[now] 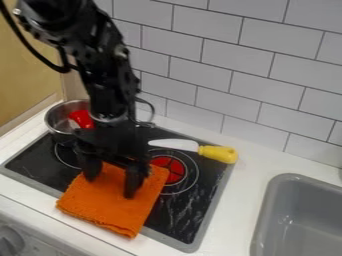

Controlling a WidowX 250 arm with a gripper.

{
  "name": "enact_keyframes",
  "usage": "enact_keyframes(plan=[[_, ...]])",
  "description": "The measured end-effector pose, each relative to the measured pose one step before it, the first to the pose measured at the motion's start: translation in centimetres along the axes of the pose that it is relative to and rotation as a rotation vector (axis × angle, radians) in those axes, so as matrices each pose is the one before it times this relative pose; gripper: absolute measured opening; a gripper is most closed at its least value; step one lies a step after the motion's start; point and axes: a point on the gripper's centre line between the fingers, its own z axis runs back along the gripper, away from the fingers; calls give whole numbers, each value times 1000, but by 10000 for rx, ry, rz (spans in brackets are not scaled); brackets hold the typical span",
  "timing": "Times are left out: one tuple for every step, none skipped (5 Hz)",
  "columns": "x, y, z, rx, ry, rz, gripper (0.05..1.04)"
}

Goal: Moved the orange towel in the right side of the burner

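Tool (111, 186) spread over orange towel (117, 212), lower left of frame; I should pinch deep fold, lift clear, carry right past red burner (176, 172).

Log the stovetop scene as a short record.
towel: orange, over the stove's front edge, left of the red burner's centre in view
pincer: fingers spread, at the towel
pot: metal, back left, red item inside
knife: yellow handle, behind the burner
sink: grey, right of the stove
towel at burner's right: not yet
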Motion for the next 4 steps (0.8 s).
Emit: enact_keyframes(plan=[[42,-713,-594,44,121,-93,1000],[181,-788,-664,-37,180,-93,1000],[516,-946,-80,-15,-110,-317,1000],[544,-1529,41,-63,-77,-133,1000]])
